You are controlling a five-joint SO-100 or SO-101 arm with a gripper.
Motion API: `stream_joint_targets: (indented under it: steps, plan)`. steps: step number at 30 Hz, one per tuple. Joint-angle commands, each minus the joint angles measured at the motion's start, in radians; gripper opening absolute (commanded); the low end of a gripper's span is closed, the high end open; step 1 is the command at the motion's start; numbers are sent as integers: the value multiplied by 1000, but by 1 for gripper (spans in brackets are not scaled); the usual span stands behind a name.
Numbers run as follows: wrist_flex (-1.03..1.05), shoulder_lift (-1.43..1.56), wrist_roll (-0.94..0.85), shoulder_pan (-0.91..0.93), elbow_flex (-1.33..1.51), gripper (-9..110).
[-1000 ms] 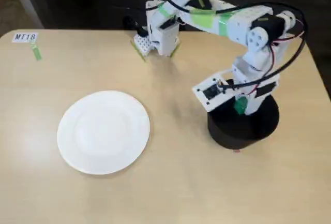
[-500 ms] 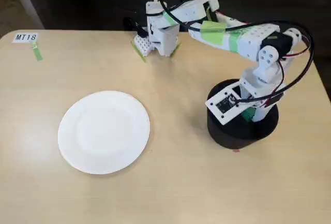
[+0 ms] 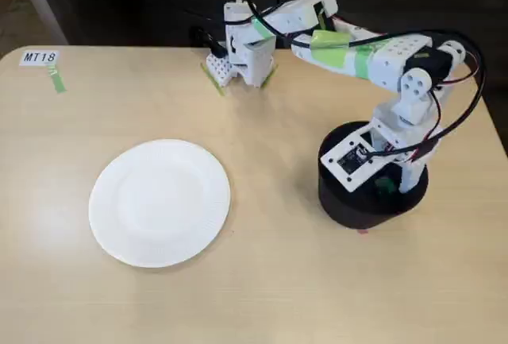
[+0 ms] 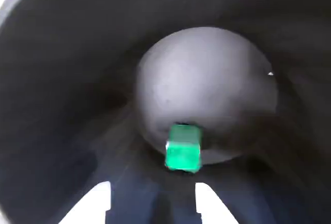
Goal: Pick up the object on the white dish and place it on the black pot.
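The black pot (image 3: 355,205) stands at the right of the table in the fixed view. My gripper (image 3: 386,179) reaches down into its mouth. The wrist view looks down the pot's dark wall (image 4: 77,79) to its grey bottom. There the small green cube (image 4: 182,154) lies at the near edge of the bottom, beyond my gripper (image 4: 155,203). Both white fingertips (image 4: 101,203) stand well apart with nothing between them. A bit of the green cube (image 3: 386,187) shows inside the pot in the fixed view. The white dish (image 3: 159,202) sits at left with nothing on it.
The arm's base (image 3: 248,50) stands at the table's far edge, with cables behind it. A label reading MT18 (image 3: 40,57) and a green tape strip (image 3: 56,82) lie at the far left corner. The table's right edge runs close to the pot.
The gripper has swung right over the pot and sunk into its mouth. The green cube went down with it and now lies clear of the fingertips.
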Motion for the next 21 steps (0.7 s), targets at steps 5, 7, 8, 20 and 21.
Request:
stream_joint_targets:
  steps: [5,7,8,20,21]
  plan:
    - [2,195,31,51,120,0]
    - [2,282,26,74,172,0]
    - [2,328,18,84,184,0]
    - [0,759,0,216,204,0]
    - [0,788,-3,233,216,0]
